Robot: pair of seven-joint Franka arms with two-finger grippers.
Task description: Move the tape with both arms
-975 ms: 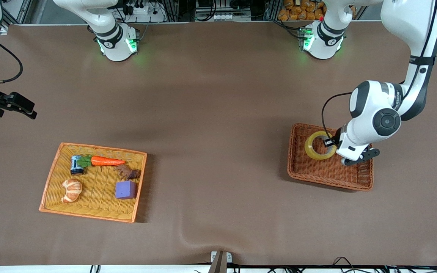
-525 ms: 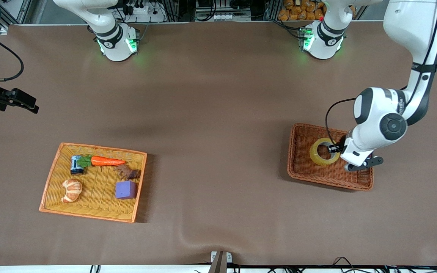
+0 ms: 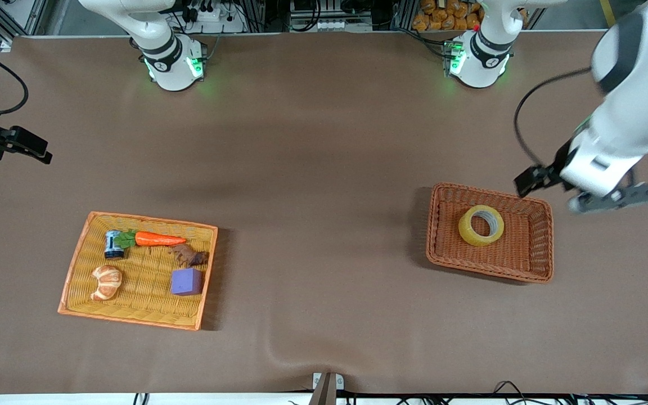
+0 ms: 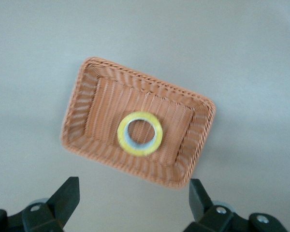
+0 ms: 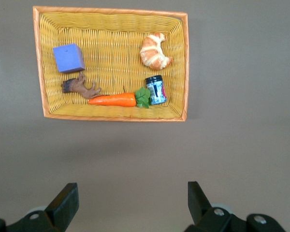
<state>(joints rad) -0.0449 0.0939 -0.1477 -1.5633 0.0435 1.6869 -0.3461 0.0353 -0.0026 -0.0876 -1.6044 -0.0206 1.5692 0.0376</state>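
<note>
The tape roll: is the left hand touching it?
Apart. The left wrist view shows the tape lying in its basket, well below the open left hand.

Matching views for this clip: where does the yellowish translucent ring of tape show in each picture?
Front view: the yellowish translucent tape roll lies flat in the brown wicker basket, toward the left arm's end of the table.
Left wrist view: the tape sits mid-picture, inside that basket.
Right wrist view: not in it.
Shared landmark: the basket.

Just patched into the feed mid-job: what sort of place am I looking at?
Most likely a robotics lab bench: a brown-covered table, equipment racks along its edge by the arm bases, and woven practice baskets, one holding the tape, another a toy carrot and croissant.
</note>
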